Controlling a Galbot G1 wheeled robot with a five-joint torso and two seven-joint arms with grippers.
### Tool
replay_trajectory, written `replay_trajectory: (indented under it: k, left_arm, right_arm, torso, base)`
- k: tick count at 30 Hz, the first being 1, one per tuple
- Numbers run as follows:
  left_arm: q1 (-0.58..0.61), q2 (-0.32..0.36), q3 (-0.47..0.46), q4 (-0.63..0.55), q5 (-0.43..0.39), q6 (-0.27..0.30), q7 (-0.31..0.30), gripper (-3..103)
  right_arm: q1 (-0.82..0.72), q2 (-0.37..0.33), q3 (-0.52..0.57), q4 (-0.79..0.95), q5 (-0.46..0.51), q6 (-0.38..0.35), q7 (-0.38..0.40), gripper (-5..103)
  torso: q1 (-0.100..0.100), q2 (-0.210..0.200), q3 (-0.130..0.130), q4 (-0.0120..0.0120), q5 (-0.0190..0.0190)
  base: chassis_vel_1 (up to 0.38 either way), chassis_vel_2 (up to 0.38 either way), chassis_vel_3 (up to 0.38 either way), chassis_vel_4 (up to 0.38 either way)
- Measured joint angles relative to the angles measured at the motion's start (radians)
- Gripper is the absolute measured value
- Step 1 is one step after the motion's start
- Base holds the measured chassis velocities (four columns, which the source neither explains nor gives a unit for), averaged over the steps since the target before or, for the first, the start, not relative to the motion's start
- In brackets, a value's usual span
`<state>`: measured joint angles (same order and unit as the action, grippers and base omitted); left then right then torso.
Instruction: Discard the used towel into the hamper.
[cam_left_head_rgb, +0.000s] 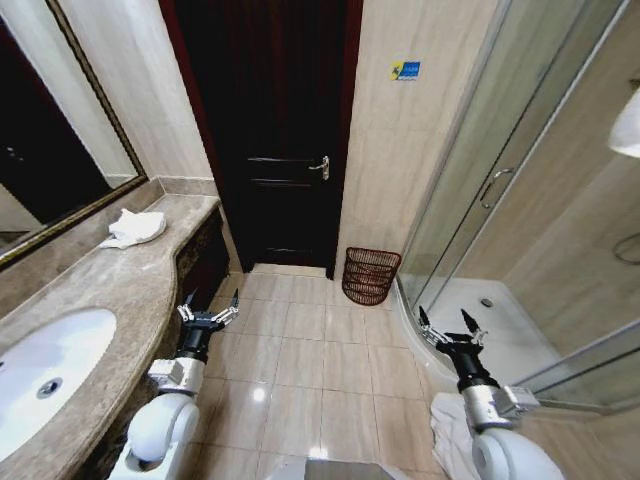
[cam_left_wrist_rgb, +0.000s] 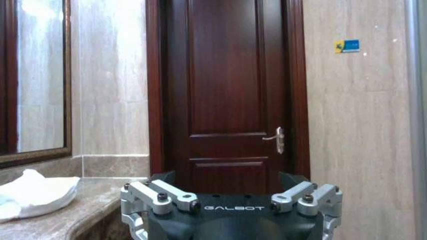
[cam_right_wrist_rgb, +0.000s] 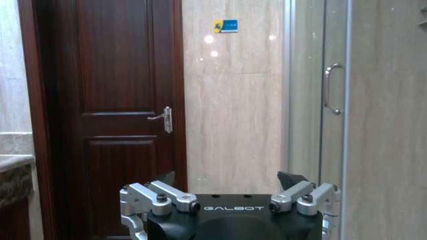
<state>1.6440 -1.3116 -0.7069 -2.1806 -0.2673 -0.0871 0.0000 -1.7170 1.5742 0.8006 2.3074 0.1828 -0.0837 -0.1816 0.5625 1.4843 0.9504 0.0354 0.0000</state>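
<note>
A crumpled white towel (cam_left_head_rgb: 133, 228) lies on the marble counter (cam_left_head_rgb: 120, 290) near its far end, by the mirror; the left wrist view shows the towel (cam_left_wrist_rgb: 37, 197) on the counter's edge. The hamper (cam_left_head_rgb: 371, 275), a dark red-brown wire basket, stands on the tiled floor against the wall, between the door and the shower. My left gripper (cam_left_head_rgb: 208, 305) (cam_left_wrist_rgb: 227, 177) hangs open beside the counter front, well short of the towel and holding nothing. My right gripper (cam_left_head_rgb: 450, 325) (cam_right_wrist_rgb: 227, 176) is open and holding nothing above the floor by the shower, nearer to me than the hamper.
A dark wooden door (cam_left_head_rgb: 275, 130) is shut straight ahead. A white sink (cam_left_head_rgb: 50, 375) is set in the near counter under a framed mirror (cam_left_head_rgb: 50, 150). A glass shower enclosure (cam_left_head_rgb: 500, 200) bounds the right. Something white (cam_left_head_rgb: 450, 430) lies low beside my right arm. Open tiled floor (cam_left_head_rgb: 300, 350) runs between the arms.
</note>
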Motion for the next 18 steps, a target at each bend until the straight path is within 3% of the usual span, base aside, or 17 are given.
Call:
replay_trajectory:
  k: [18]
  left_arm:
    - [0.009,-0.009,-0.001,0.016,0.019,-0.016,0.006,100]
  right_arm:
    - [0.007,0.000,-0.006,-0.018,-0.002,0.009,-0.005,100]
  torso:
    - [0.000,0.000,0.000,0.0001,0.0001]
  base:
    - [-0.025,0.127,0.130,-0.031]
